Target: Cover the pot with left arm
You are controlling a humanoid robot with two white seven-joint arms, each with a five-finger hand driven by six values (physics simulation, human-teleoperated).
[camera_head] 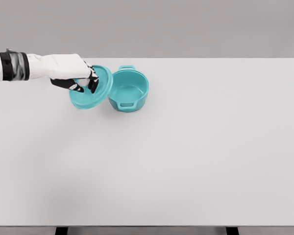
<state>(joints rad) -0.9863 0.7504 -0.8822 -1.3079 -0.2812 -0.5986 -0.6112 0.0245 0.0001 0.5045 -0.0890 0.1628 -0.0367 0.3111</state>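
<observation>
Head view: a teal pot (129,91) standing upright on the white tabletop (186,161), mouth open, inside bare, one loop handle at the near wall and another at the far rim. Just left of the pot, a matching teal lid (94,90), tilted, its right edge raised toward the pot's left rim and seemingly touching or nearly touching it; whether the lid's low left edge rests on the tabletop or hangs just above it, impossible to tell. Left hand (78,78) reaching in from the picture's left over the lid, dark fingers (91,84) curled down around the lid's middle, apparently clamped on its knob, though the knob itself hidden under the hand. Right arm nowhere in sight.

Progress, judged from this: grasp seemingly secured and lid brought to the pot's left side, so roughly halfway. Pot not yet covered. Left to do: carry the lid rightward over the pot's mouth, level it, centre it on the rim, lower it until seated, then let go and draw back from the pot.
</observation>
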